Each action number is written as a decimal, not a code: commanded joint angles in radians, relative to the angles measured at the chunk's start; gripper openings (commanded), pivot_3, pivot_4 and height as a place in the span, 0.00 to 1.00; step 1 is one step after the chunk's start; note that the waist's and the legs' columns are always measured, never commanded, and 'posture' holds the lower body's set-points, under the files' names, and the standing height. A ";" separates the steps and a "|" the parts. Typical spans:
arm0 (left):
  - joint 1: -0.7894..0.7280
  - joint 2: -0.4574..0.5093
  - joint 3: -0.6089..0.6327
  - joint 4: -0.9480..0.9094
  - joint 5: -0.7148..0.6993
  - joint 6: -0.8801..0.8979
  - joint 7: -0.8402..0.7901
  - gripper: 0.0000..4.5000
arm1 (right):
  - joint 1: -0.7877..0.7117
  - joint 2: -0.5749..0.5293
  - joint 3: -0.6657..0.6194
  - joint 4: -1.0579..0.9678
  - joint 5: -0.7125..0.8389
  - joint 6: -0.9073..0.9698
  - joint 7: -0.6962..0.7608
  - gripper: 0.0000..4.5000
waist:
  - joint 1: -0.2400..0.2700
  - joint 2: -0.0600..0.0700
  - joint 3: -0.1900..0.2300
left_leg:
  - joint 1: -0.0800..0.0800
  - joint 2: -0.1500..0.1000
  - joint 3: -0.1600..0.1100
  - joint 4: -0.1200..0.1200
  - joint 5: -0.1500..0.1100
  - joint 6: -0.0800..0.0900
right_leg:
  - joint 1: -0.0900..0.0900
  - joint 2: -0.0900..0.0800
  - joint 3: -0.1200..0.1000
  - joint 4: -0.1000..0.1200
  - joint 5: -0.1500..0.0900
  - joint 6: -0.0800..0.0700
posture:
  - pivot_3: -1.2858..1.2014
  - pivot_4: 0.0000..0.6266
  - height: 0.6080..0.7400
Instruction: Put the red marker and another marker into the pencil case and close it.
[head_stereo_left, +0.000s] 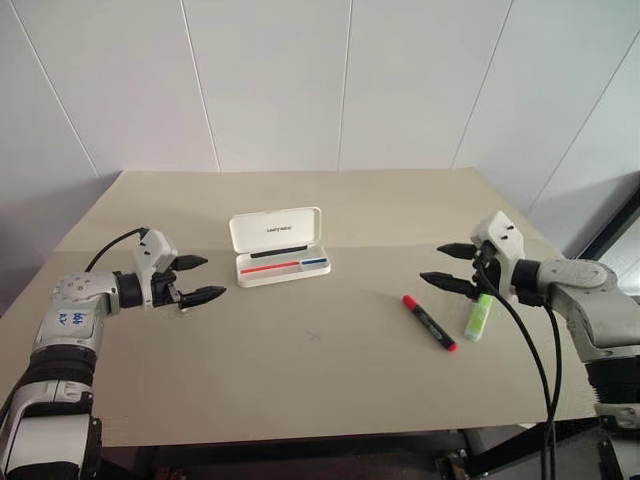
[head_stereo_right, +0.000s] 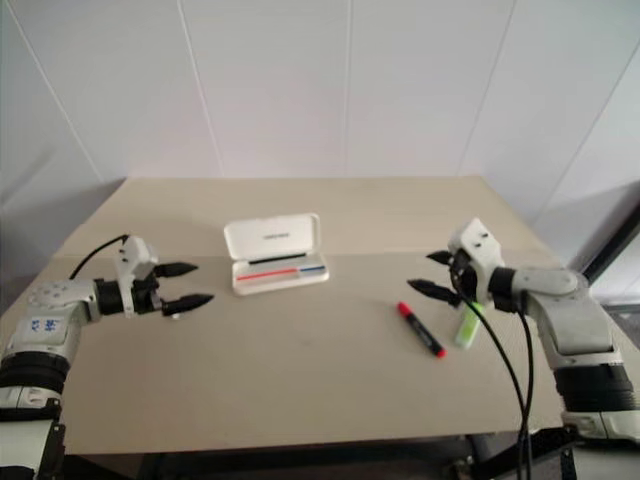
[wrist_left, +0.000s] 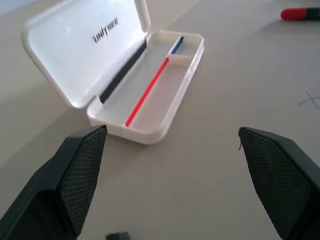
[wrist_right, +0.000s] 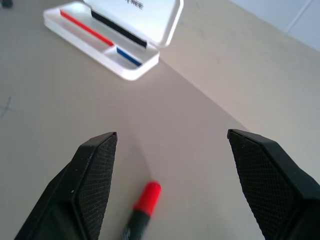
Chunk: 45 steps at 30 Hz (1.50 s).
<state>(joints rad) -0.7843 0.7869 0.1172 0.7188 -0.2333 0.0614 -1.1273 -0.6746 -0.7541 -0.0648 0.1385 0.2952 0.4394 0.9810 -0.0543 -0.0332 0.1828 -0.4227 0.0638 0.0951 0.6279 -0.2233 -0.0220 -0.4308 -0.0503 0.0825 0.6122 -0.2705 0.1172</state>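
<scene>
A pale beige wooden table (head_stereo_left: 300, 380) stands against a white panelled wall (head_stereo_left: 300, 80), seen from above and behind 2 robot arms. Toward the far middle of the table lies the white, rounded-rectangular hard plastic pencil case (head_stereo_left: 280, 258), its hinged lid raised and leaning back toward the wall, with small dark lettering on the lid's inner face. Inside the open tray run a thin red stripe and a shorter blue stripe, with a dark strip along the hinge. The tray holds no pens. To the right of the case and nearer, the red marker (head_stereo_left: 429, 321), a slim pen with a black barrel, a red cap and a red end, lies flat on the table at a slant, its cap pointing toward the far left. Just beside it on the right, not touching it, lies another marker (head_stereo_left: 479, 316), a short, stubby lime-green highlighter. The left gripper (head_stereo_left: 197, 279) hovers above the table to the left of the case, pointing right toward it, its 2 black fingers spread wide apart and holding nothing. The right gripper (head_stereo_left: 447, 266) hovers on the right side, pointing left, just above and beyond the 2 pens, its 2 black fingers also spread wide apart and empty. A black cable (head_stereo_left: 530, 350) hangs from the right arm.
</scene>
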 joint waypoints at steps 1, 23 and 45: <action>-0.042 0.001 0.003 0.008 0.007 -0.016 -0.003 1.00 | -0.014 0.032 -0.005 -0.054 0.015 -0.013 -0.025 1.00 | 0.000 0.000 0.000 | 0.000 0.000 0.000 0.000 0.000 0.000 | 0.000 0.000 0.000 0.000 0.000 0.001 | 0.52 0.24 1.00; -0.310 -0.141 -0.173 0.328 0.207 -0.111 -0.009 1.00 | 0.175 0.173 -0.019 -0.530 0.143 0.235 -0.258 1.00 | 0.021 -0.001 0.000 | -0.001 0.002 0.001 0.002 -0.001 -0.002 | -0.005 0.004 0.003 0.007 -0.001 -0.001 | 0.52 0.24 1.00; -0.494 -0.317 -0.240 0.600 0.406 -0.181 0.177 1.00 | 0.302 0.168 -0.057 -0.651 0.198 0.273 -0.370 1.00 | 0.024 -0.004 0.001 | -0.002 0.002 0.001 0.003 -0.001 -0.002 | -0.006 0.005 0.003 0.006 0.000 0.000 | 0.52 0.24 1.00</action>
<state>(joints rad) -1.2454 0.4685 -0.1270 1.3137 0.1635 -0.1178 -0.9626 -0.3691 -0.5756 -0.0901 -0.4760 0.4852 0.7391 0.6092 -0.0301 -0.0372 0.1840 -0.4250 0.0660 0.0959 0.6304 -0.2243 -0.0236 -0.4366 -0.0457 0.0856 0.6185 -0.2710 0.1171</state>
